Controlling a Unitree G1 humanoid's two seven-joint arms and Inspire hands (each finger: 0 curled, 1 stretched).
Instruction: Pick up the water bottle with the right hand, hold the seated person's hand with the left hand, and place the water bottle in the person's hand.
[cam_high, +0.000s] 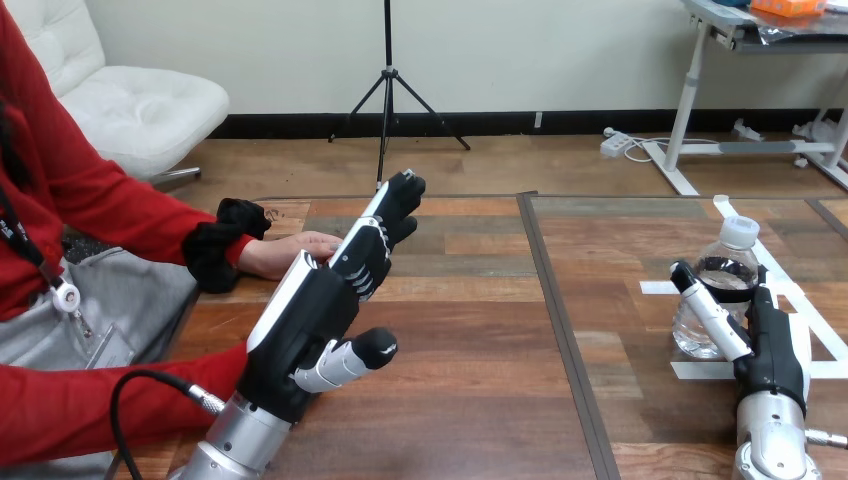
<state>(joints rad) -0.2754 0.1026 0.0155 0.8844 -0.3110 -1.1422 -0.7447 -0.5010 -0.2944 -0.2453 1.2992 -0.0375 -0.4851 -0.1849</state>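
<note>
- water bottle (722, 275) is seen upright on the counter (480, 340), right side, cap on, parked on white tape marks (700, 370); not lifted.
- right robot hand (775, 350) is set against the bottle's right side, with part of it laid across the bottle's front. whether it is clamped on the bottle or only resting there cannot be told.
- left robot hand (305, 325) is reached out over the counter's left half, fingers (382, 218) straight, thumb held apart from them, nothing gripped.
- person's hand (290, 252) is laid on the counter near the left edge, just beside the left robot hand's fingers. the two overlap in the view, contact cannot be confirmed, and no wrap round it is seen.
- step judged in hand: bottle pickup on the right, approach to the person's hand on the left. both are judged early, and nothing of the task is completed.
- next on the right: a firm wrap on the bottle's body is called for, then a straight lift clear of the counter before any sideways travel.
- the clear plastic body is likely to be dented or to slip if squeezed unevenly, so moderate force is advised.
- next on the left: fingers and thumb are to be kept open near the person's hand, which needs to be held steady and open to receive.
- bottle and person's hand are well apart, on opposite sides of the counter; a long carry is needed, with the bottle kept upright.
</note>
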